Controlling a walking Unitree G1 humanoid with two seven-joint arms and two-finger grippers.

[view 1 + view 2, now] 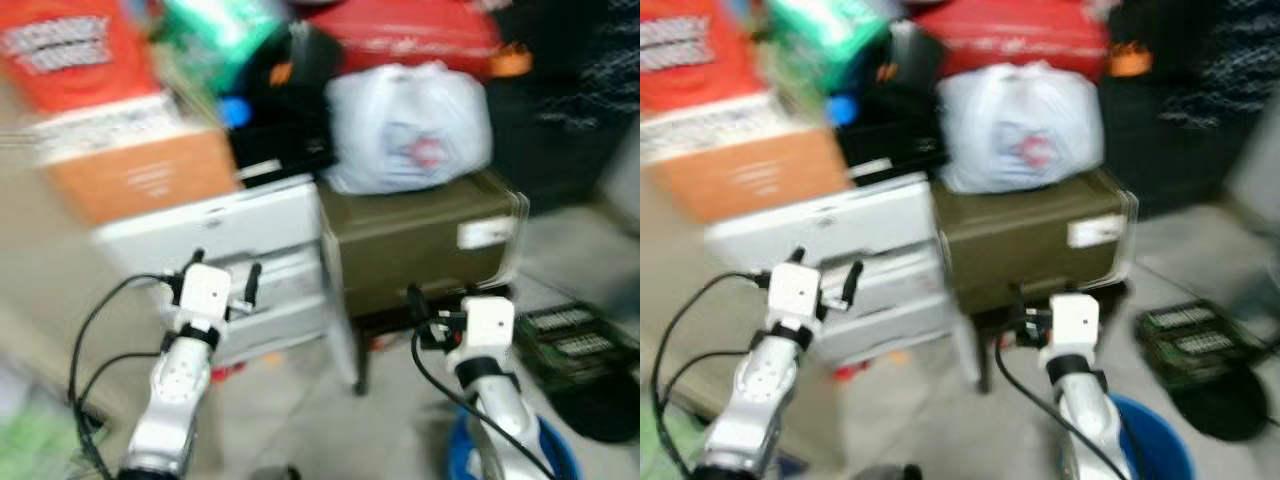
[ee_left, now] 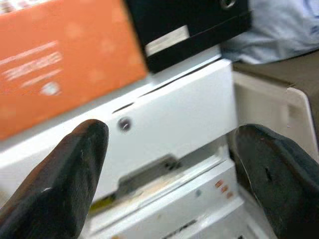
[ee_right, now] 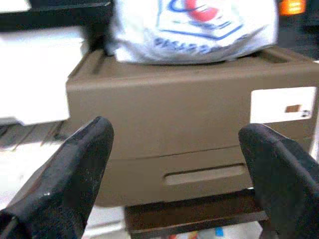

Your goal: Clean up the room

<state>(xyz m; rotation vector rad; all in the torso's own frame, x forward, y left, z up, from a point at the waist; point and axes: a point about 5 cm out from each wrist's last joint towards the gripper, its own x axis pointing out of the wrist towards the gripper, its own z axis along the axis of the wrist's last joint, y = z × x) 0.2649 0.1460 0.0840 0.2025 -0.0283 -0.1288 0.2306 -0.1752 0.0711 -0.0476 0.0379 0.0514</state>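
Note:
The head views are blurred. A white drawer unit (image 1: 250, 250) stands before me with an orange box (image 1: 140, 175) on top. My left gripper (image 1: 222, 272) is raised in front of it, open and empty, its fingers (image 2: 65, 179) framing the white drawer front (image 2: 179, 109). A brown drawer box (image 1: 420, 240) stands to the right, carrying a white plastic bag (image 1: 410, 125). My right gripper (image 1: 440, 300) hovers before it, open, with nothing between its fingers (image 3: 70, 174); the brown box (image 3: 199, 134) lies ahead.
A red item (image 1: 410, 35) and a green pack (image 1: 215, 30) are piled behind. A black crate (image 1: 575, 340) lies on the floor at right, and a blue bucket (image 1: 550, 455) sits by my right arm. A black box (image 2: 189, 25) rests on the white unit.

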